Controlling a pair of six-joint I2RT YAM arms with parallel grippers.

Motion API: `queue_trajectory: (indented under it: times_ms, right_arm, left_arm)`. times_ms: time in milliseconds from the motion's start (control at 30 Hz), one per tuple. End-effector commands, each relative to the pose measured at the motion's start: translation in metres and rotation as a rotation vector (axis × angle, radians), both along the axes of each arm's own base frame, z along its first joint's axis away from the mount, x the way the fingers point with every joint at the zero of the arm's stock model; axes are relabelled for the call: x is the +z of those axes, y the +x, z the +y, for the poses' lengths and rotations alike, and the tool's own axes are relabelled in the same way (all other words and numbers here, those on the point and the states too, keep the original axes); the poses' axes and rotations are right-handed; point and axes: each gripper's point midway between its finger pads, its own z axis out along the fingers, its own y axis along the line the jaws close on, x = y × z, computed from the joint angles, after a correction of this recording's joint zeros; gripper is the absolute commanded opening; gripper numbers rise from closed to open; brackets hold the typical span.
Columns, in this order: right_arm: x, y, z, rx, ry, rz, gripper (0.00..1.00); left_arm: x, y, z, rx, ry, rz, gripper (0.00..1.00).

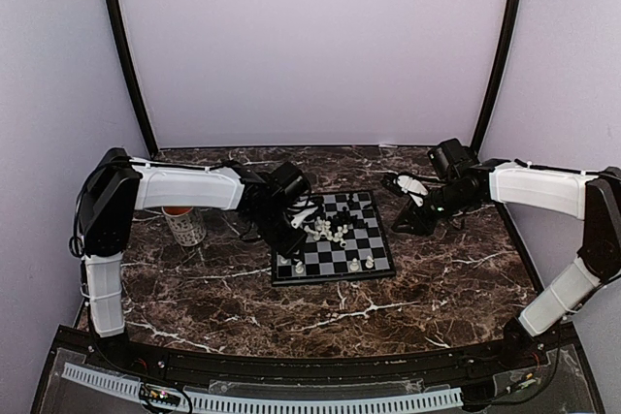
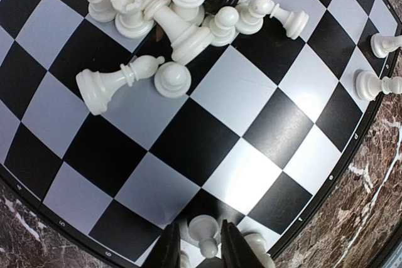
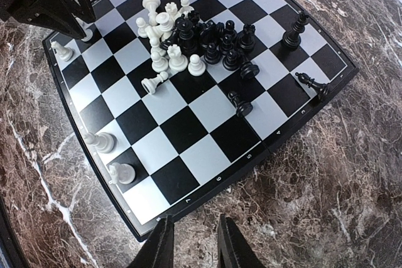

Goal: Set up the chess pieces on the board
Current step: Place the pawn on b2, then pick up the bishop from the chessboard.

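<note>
We find the board (image 3: 182,127) lying flat on the table (image 3: 326,205), one edge just ahead of the right claw (image 3: 195,221), which is released, its fingers spread over the marble. Most of the pieces (image 3: 207,45) sit in a heap further ahead of that claw, near the board's middle. The white ones are on its left and the black on its right, and many are toppled. A black bishop (image 3: 312,84) lies on its side ahead and to the right, its base at the border and its head pointing inward to the left. At the left claw (image 2: 200,225) a white pawn (image 2: 204,230) stands upright between the fingers at the board's edge; we cannot tell whether they clench it or merely flank it. Ahead of that claw and to its left a white bishop (image 2: 116,81) lies flat, its long axis crosswise, base to the left and head to the right. The table is dark brown marble pattern with white veins, shut in by pale lilac walls (image 1: 310,46). A cup (image 1: 184,227) stands beside the left arm, well apart from the board. Along the border nearest the right claw we read the numerals (image 3: 249,155) 3 to 7.
</note>
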Motion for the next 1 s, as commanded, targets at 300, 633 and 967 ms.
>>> queue_trajectory:
  times_ms: [300,633,967]
  right_arm:
    - [0.005,-0.001,0.001,0.01,0.01,-0.006,0.26]
    - [0.005,-0.002,0.0,0.011,0.011,-0.017,0.25]
    - [0.003,-0.002,-0.003,0.004,-0.003,-0.024,0.25]
  left_arm:
    - [0.074,0.021,-0.024,-0.019,-0.133,-0.106,0.33]
    - [0.061,0.056,-0.025,-0.145,-0.17,-0.136,0.3]
    - [0.034,0.068,-0.022,-0.323,-0.168,-0.119,0.33]
